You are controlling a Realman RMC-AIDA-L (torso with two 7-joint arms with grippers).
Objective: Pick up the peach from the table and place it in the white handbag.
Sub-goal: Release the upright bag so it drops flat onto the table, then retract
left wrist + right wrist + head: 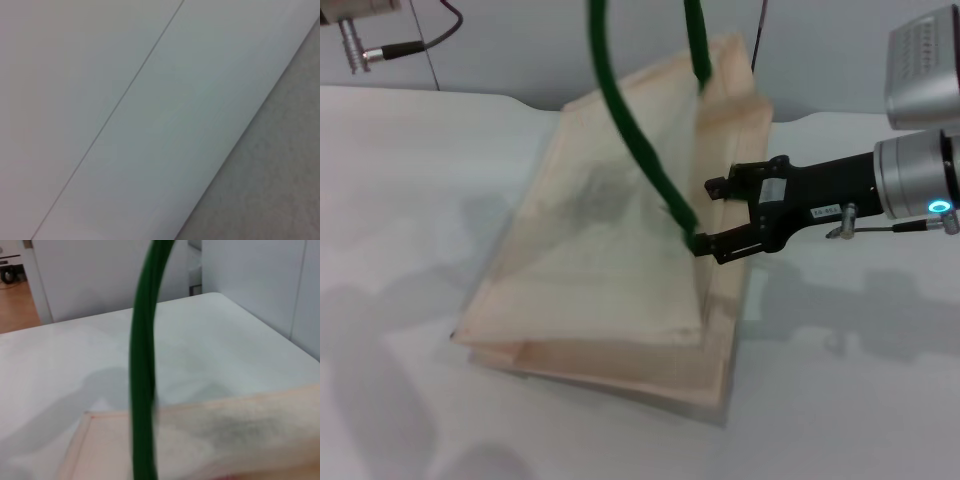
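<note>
I am reaching my right gripper (712,215) in from the right edge of the table (400,200) toward the white handbag (590,290), which is lying near the middle of the tabletop, its mouth side tilted up toward the back edge. My two black fingers are spread apart, one above the other, holding nothing between them; the lower fingertip is sitting right against the foot of a green handle (630,130) where it meets the cream fabric. Both strands of the handle loop are rising up out of the head view. A dark smudge (590,190) is showing on the bag's upper face. In my right wrist view the same handle (144,370) is standing close in front, with the bag (210,435) below. I cannot see the peach anywhere. My left gripper is out of sight; its wrist camera is showing only plain pale surfaces.
</note>
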